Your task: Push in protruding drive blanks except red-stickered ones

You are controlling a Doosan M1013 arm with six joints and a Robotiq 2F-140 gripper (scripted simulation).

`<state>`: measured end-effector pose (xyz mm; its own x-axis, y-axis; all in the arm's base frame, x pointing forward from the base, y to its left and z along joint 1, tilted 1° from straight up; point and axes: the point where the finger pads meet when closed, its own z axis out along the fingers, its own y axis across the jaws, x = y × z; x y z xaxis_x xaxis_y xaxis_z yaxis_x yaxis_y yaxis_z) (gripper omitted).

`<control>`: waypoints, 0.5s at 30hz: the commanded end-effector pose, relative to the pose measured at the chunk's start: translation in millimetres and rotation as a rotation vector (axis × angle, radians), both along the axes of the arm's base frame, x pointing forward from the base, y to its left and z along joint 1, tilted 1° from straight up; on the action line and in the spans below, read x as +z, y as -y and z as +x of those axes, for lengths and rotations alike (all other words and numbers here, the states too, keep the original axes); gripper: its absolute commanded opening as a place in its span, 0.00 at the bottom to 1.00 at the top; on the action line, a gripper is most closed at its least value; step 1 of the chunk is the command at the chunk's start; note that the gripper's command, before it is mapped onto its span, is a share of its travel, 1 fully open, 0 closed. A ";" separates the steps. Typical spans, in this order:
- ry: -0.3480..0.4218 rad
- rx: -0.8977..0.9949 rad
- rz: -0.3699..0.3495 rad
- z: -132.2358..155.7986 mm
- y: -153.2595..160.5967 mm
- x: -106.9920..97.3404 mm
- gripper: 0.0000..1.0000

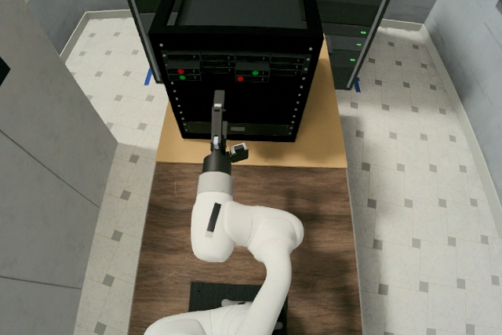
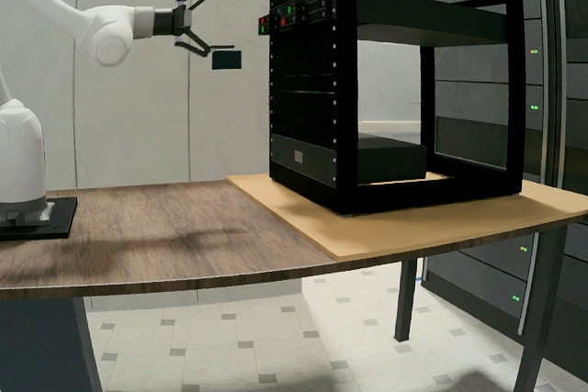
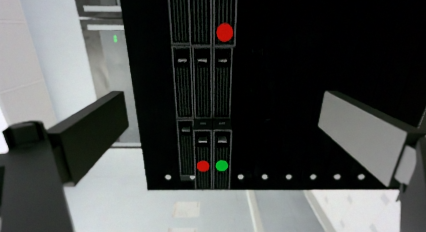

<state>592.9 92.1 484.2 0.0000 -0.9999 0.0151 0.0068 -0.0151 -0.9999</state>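
The black rack (image 1: 237,60) stands on a tan board (image 1: 324,136); it also shows in the side view (image 2: 379,84). The drive bays run across the top of its front. At the left, two blanks stick out: one with a red sticker (image 1: 180,71) above one with a green sticker (image 1: 182,77). At the right, one with a green sticker (image 1: 255,73) and one with a red sticker (image 1: 240,78) stick out. The wrist view shows the left pair, red (image 3: 203,166) and green (image 3: 222,166). My gripper (image 2: 232,21) (image 1: 219,98) is open and empty. It is at bay height, short of the rack front, between the two pairs.
Tall server cabinets (image 1: 356,19) stand behind and right of the rack. A grey cabinet (image 1: 44,140) stands left of the wooden table (image 1: 243,247). My arm's base (image 2: 23,197) sits at the table's near end. A lower unit (image 2: 303,160) fills the rack's bottom.
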 end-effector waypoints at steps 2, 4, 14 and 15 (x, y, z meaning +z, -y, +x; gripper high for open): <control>0.001 -0.018 0.000 12.6 -19.9 1.8 1.00; 0.001 -0.018 0.000 19.9 -32.3 1.6 1.00; 0.001 -0.018 0.000 57.3 -95.0 0.6 1.00; 0.001 -0.018 0.000 57.3 -95.0 0.6 1.00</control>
